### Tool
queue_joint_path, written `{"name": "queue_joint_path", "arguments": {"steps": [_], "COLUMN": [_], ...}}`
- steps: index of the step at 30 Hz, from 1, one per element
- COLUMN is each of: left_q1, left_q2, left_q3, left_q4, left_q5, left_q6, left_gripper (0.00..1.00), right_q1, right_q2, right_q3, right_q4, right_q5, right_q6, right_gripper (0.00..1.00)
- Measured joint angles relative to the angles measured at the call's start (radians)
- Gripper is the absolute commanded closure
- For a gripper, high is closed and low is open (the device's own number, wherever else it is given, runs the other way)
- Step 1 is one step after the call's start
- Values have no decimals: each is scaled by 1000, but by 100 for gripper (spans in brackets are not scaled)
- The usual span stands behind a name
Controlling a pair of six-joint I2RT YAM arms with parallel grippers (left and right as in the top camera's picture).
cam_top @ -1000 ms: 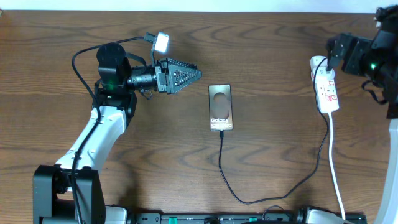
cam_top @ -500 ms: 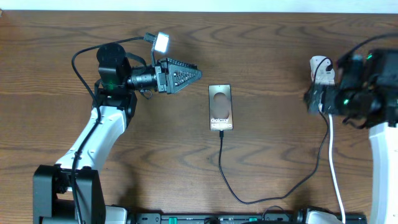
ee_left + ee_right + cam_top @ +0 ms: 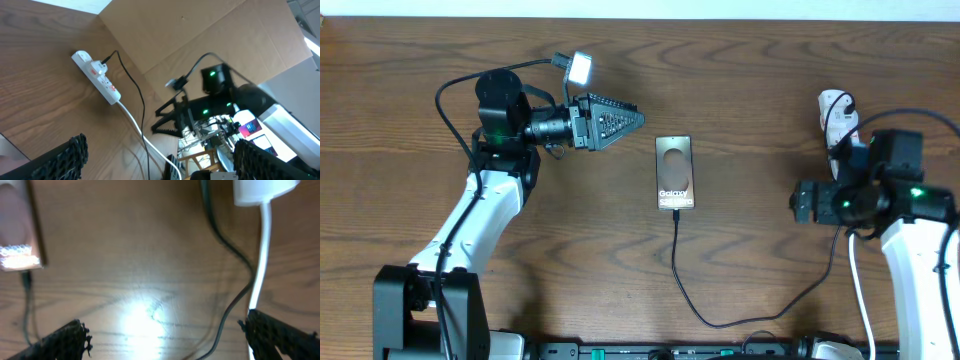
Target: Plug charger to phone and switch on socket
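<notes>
The phone (image 3: 675, 172) lies flat at the table's middle, "Galaxy" lettering up. The charger cable (image 3: 710, 322) meets the phone's near edge, loops along the front and runs up to the socket (image 3: 838, 115), a white strip at the far right, partly hidden by my right arm. My right gripper (image 3: 797, 202) is open and empty, just in front of the socket and pointing down. Its wrist view shows the phone (image 3: 17, 225), the cable (image 3: 235, 255) and the socket's end (image 3: 262, 190). My left gripper (image 3: 638, 120) is open and empty, left of the phone.
The socket's white cord (image 3: 857, 280) runs to the front edge. The left wrist view shows the socket (image 3: 97, 77), its cords, my right arm (image 3: 220, 100) and clutter beyond the table. A small camera (image 3: 580, 68) sits on my left arm.
My right arm has drawn back from the socket's far end, toward the front and left, and now sits just below the strip. The left arm, phone and cable have not moved.
</notes>
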Motion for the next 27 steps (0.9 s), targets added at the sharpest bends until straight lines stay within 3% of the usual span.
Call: {"name": "queue_joint_path", "arguments": {"steps": [9,19,27], "left_q1": [0,0,0], "left_q2": [0,0,0], "left_q3": [0,0,0], "left_q4": [0,0,0], "left_q5": [0,0,0], "left_q6": [0,0,0], "left_gripper": [7,7,7], "right_q1": [0,1,4], "right_q2": [-10,-12,-52], "right_q3": [-254,-621,-753], "right_q4": [263,770,1004], "right_q5": [-10,-59,-61], "right_q6": [-2,-14,-24], "right_gripper": [1,1,1]}}
